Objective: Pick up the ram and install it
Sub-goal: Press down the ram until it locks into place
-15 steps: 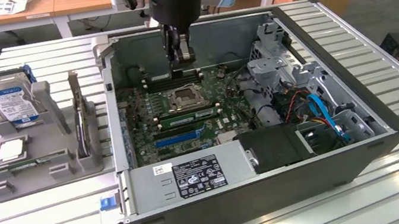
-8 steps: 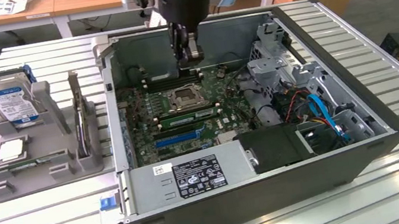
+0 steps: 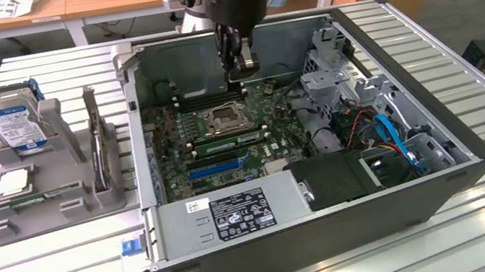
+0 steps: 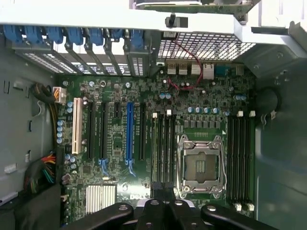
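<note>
- Presently, the gripper (image 3: 243,70) hangs inside the open computer case (image 3: 445,180), above the motherboard (image 3: 269,150) on the far side of the processor socket (image 3: 225,117). Its fingers are clenched together, and I see nothing between them in the wrist view (image 4: 164,203).
- The ram (image 3: 228,140): a narrow green stick sits in a slot just beside the processor socket, on the side nearer the power supply (image 3: 235,214). I take this to be the task's piece, and it is apart from the gripper.
- Progress, in my judgement: the pick-up and placing appear done, since the stick stands in a slot and the fingers are bare. I cannot confirm from here whether it is fully seated and latched.
- Reservation: a second greenish strip lies in the grey tray (image 3: 4,228) at the exterior view's left. I cannot tell what it is.
- Writing: "DELL" is printed in white on the motherboard near the fingers in the wrist view (image 4: 130,196). The power supply carries a black label with white print, too small to read. The hard drive (image 3: 14,121) standing in the tray has a label that is also unreadable.
</note>
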Tool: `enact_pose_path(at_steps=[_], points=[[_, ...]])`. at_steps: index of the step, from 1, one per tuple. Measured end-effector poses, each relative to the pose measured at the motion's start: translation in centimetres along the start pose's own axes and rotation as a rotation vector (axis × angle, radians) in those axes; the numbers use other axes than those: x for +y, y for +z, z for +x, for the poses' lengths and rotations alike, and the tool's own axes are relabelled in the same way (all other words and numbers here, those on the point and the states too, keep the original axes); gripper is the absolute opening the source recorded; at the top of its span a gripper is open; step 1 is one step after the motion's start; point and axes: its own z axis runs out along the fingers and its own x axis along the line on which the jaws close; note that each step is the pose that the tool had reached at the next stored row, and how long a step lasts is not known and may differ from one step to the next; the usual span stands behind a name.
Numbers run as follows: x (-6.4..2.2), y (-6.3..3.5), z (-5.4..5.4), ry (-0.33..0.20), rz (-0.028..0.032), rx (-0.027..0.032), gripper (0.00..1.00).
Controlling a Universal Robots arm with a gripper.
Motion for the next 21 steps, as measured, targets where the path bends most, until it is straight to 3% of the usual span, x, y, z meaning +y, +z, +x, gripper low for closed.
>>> enact_pose_path(at_steps=[4,21], points=[[-0.42,-0.02,0.00,0.000,0.0000,0.0000,0.11],[-0.80,-0.03,0.00,0.000,-0.0002,-0.0001,0.11]])
